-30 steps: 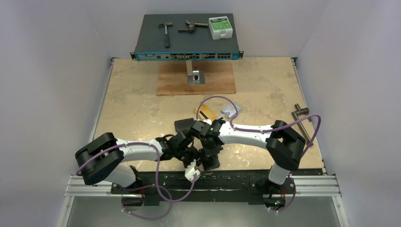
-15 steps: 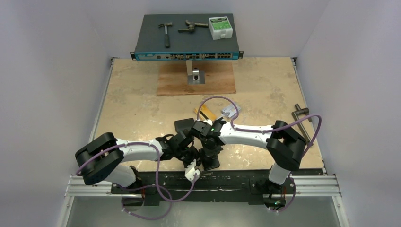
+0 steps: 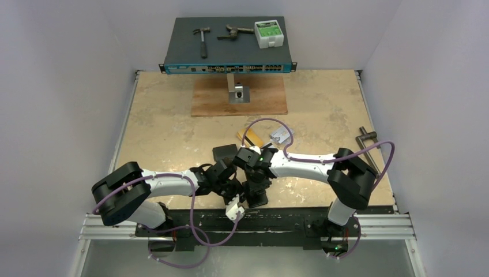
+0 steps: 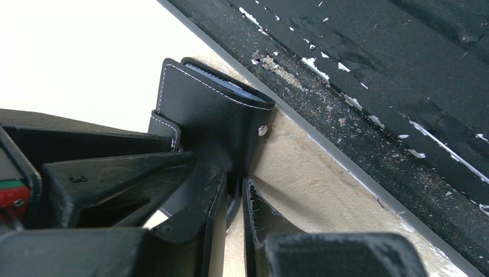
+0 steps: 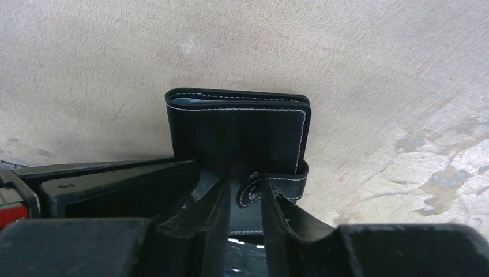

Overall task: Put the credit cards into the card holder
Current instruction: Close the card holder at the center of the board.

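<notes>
Left side first: the left tool [image 4: 235, 183] has its fingers pressed near together on the lower edge of the card holder [image 4: 213, 115], bracing it upright at the near edge of the desk [image 3: 173, 133], right by the black rail. It looks like the opening step. The holder is folded shut, glossy black leather with pale stitching, a small metal stud [image 4: 262, 130] on its side and a sliver of bluish lining at the top. Across it, the right tool [image 5: 245, 187] closes its parted fingers over the snap tab [image 5: 288, 182]. The next move likely calls for a clean peel of that tab while the left side holds firm. Further right and back, a gold card [image 3: 250, 137] and a silver card [image 3: 281, 135] lie flat, well apart from the holder, none loaded yet.
</notes>
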`<state>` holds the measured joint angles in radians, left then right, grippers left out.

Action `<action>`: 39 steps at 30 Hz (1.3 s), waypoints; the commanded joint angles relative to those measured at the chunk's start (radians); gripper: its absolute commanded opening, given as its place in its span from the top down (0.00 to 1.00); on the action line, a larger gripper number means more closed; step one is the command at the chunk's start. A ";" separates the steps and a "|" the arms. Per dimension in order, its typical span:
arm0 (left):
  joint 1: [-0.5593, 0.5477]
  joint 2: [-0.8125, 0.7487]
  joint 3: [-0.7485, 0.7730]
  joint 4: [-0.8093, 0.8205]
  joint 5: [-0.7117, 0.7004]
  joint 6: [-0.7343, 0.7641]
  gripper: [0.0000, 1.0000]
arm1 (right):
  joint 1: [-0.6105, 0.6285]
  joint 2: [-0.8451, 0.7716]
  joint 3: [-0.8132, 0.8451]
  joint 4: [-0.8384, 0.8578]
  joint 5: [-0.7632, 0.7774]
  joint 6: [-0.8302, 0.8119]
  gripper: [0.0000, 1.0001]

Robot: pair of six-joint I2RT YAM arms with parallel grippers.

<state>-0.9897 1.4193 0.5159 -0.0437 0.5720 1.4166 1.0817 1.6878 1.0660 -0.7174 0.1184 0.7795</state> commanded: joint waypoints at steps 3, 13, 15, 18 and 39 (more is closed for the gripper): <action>-0.002 0.007 0.002 -0.098 0.018 -0.045 0.88 | 0.005 -0.074 -0.008 -0.025 0.037 0.044 0.83; -0.003 0.007 0.003 -0.098 0.017 -0.048 0.88 | 0.006 -0.069 -0.022 -0.016 0.028 0.046 0.99; -0.002 0.007 0.003 -0.097 0.018 -0.049 0.88 | 0.006 -0.072 -0.026 -0.013 0.025 0.046 0.99; -0.003 0.008 0.003 -0.096 0.018 -0.050 0.88 | 0.006 -0.071 -0.025 -0.014 0.028 0.049 1.00; -0.004 0.005 0.004 -0.099 0.013 -0.054 0.88 | 0.016 -0.050 0.038 -0.073 0.098 0.021 0.75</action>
<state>-0.9897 1.4193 0.5179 -0.0460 0.5720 1.4048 1.0889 1.6371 1.0622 -0.7826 0.1917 0.8001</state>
